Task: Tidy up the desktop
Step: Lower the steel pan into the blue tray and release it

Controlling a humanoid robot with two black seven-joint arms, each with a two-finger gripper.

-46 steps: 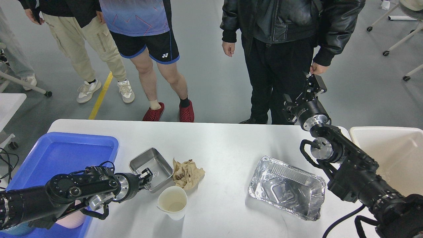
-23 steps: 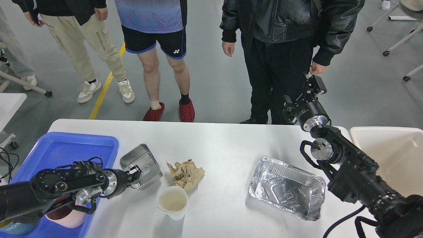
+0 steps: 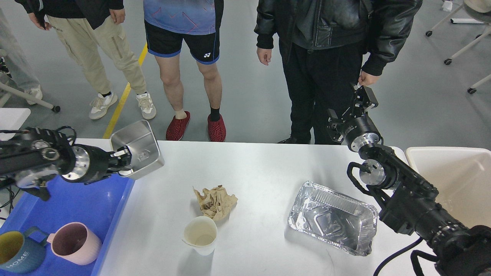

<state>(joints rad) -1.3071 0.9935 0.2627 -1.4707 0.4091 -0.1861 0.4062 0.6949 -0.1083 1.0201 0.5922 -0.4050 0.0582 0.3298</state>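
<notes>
The white desktop fills the lower half of the head view. My left gripper is shut on the rim of a small steel tray, which hangs tilted in the air over the table's far left edge, above the blue tray. On the desktop lie a crumpled brown paper, a white paper cup and a foil container. My right gripper is raised beyond the far edge of the table with nothing in it; its fingers are wide open.
The blue tray holds a pink mug and a dark blue mug. A beige open bin stands at the right end. Three people stand close behind the far edge, one right beside my right gripper.
My left gripper lifted the steel tray off the desktop and carried it up and to the left, toward the blue tray. The mugs have come into sight. The right arm held still.
</notes>
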